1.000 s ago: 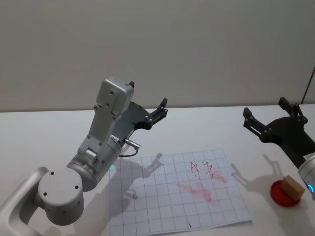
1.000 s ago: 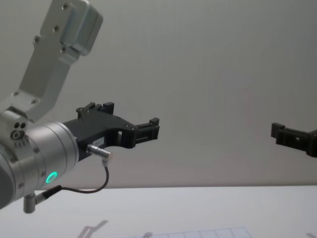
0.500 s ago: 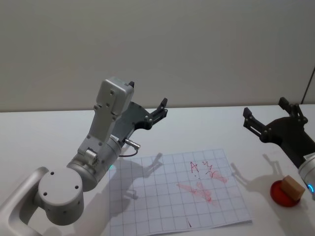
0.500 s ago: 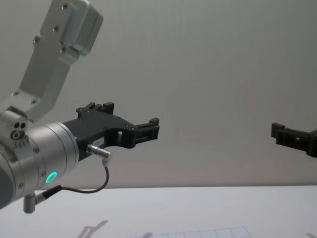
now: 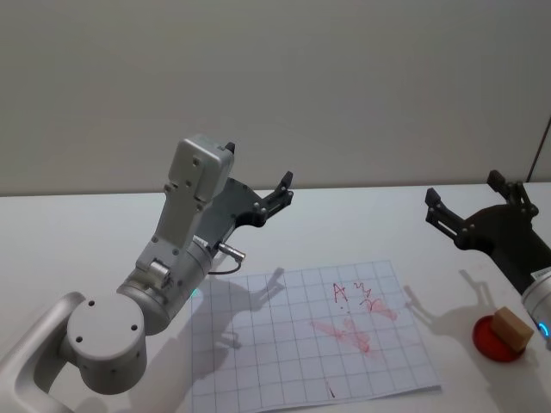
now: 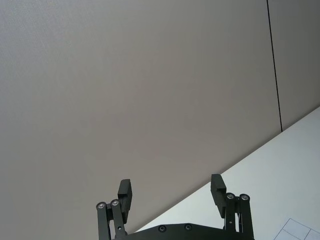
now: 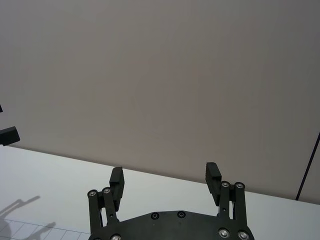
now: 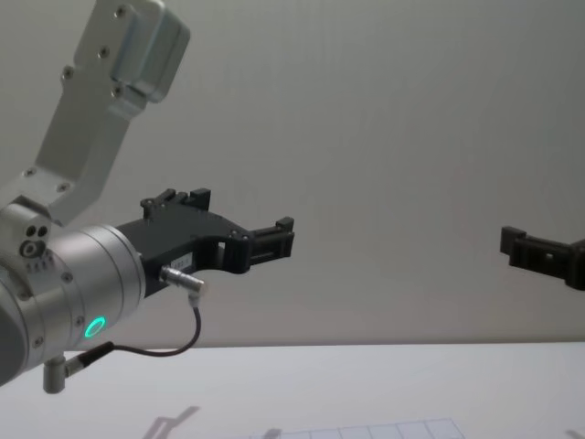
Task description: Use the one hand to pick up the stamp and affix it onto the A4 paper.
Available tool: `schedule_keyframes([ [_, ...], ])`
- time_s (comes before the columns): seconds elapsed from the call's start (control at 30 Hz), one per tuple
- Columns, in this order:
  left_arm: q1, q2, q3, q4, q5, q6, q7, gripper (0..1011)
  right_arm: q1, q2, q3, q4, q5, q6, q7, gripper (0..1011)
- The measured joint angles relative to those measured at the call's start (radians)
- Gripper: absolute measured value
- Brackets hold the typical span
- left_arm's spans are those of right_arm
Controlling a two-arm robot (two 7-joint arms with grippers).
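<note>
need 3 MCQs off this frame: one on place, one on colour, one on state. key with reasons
1. Relative to the A4 paper, the stamp sits: A) on it; B) on the red pad to its right; C) to its left.
2. The smears on the paper are: A) blue; B) red; C) green.
3. The left gripper and right gripper are: A) both shut; B) one shut on the stamp; C) both open and empty, held up in the air.
Key: 1 B, the head view shows the stamp resting on the pad beside the sheet; 2 B, red ink marks the grid; 3 C, each wrist view shows spread jaws with nothing between.
</note>
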Motion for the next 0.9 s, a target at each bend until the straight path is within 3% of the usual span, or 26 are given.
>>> schedule_keyframes([
  [0.33, 0.000, 0.000, 0.000, 0.000, 0.000, 0.000, 0.000, 1001, -0.017, 0.023, 0.014, -0.010, 0.001, 0.002, 0.002, 1001],
  [0.9, 0.000, 0.000, 0.000, 0.000, 0.000, 0.000, 0.000, 1001, -0.210, 0.200, 0.108, -0.080, 0.069, 0.043, 0.019, 1001],
])
